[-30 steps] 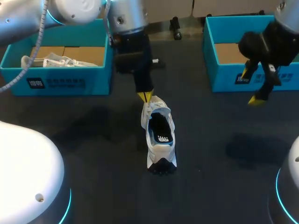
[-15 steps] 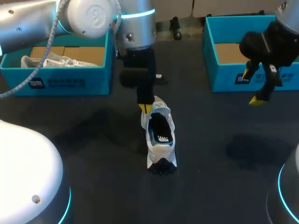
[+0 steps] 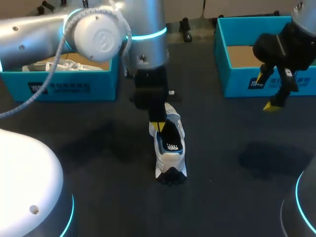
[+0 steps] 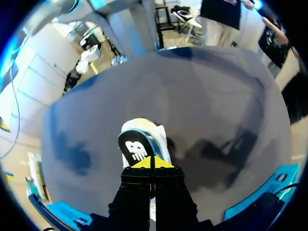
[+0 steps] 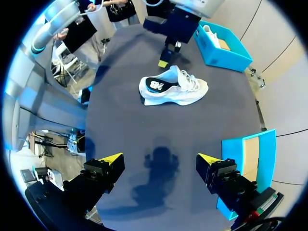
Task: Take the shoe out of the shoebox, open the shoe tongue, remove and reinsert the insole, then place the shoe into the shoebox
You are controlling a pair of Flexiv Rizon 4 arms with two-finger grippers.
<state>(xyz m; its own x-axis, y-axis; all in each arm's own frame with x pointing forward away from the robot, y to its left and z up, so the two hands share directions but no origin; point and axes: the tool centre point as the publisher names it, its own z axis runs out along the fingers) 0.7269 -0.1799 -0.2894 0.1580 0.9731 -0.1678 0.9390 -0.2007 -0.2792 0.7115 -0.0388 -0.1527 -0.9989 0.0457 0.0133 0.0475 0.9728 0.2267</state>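
Observation:
A white sneaker (image 3: pixel 170 155) stands upright mid-table, heel toward the near edge, its black insole (image 3: pixel 170 138) with a white logo showing in the mouth. My left gripper (image 3: pixel 159 127) is shut, its yellow tips together at the front of the shoe's mouth, over the tongue. In the left wrist view the left gripper (image 4: pixel 151 162) points at the insole (image 4: pixel 137 149), and nothing shows between its tips. My right gripper (image 3: pixel 265 91) hangs open and empty in front of the right shoebox (image 3: pixel 224 79); the right gripper (image 5: pixel 159 161) is well clear of the sneaker (image 5: pixel 173 89).
A teal shoebox (image 3: pixel 64 86) at the back left holds another white shoe (image 3: pixel 64 64). The right teal box shows only its bare cardboard floor (image 3: pixel 242 54). The dark tabletop (image 3: pixel 232 187) lies bare around the sneaker.
My left arm has moved down toward the shoe, its tips still shut. The right arm and the sneaker have stayed put.

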